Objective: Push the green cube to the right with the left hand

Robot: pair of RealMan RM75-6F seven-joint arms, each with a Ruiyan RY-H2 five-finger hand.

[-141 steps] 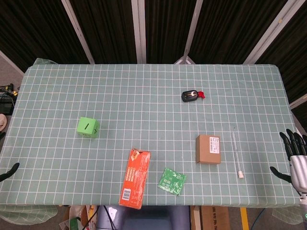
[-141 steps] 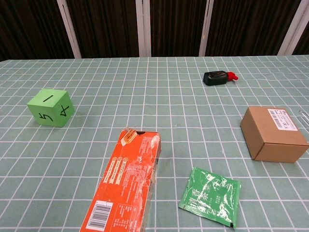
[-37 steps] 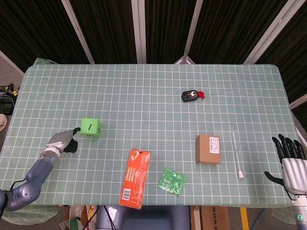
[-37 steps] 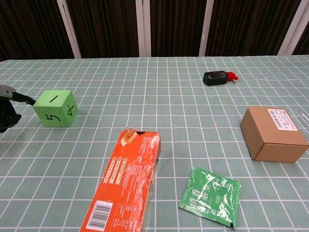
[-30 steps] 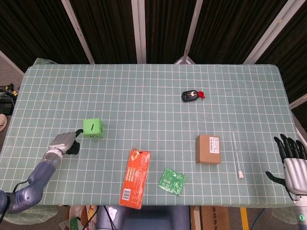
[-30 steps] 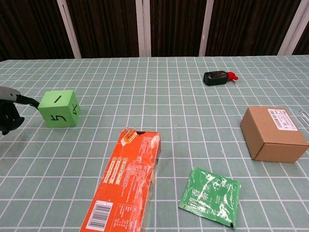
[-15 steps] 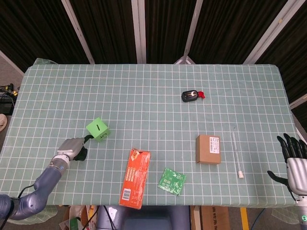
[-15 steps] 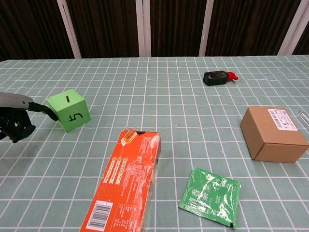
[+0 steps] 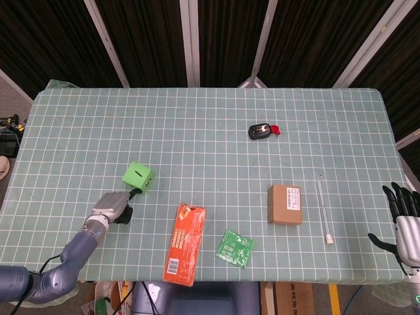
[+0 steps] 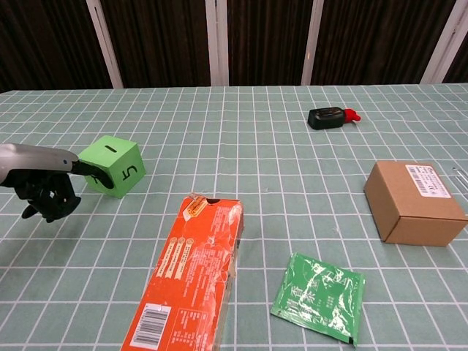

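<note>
A green cube (image 9: 138, 177) (image 10: 112, 166) with black numerals sits on the checked tablecloth, left of centre, turned corner-on. My left hand (image 9: 115, 207) (image 10: 44, 180) lies just left of it; one outstretched finger touches the cube's left side while the others are curled under. It holds nothing. My right hand (image 9: 406, 220) hangs off the table's right edge with fingers spread and empty; the chest view does not show it.
An orange carton (image 9: 185, 243) (image 10: 192, 273) lies right of and nearer than the cube. A green sachet (image 9: 235, 248), a brown box (image 9: 285, 204), a white stick (image 9: 323, 210) and a black-and-red item (image 9: 262, 130) lie further right.
My left hand has slid right, pushing the cube a little rightward and twisting it so a corner faces me. My right hand has barely shifted.
</note>
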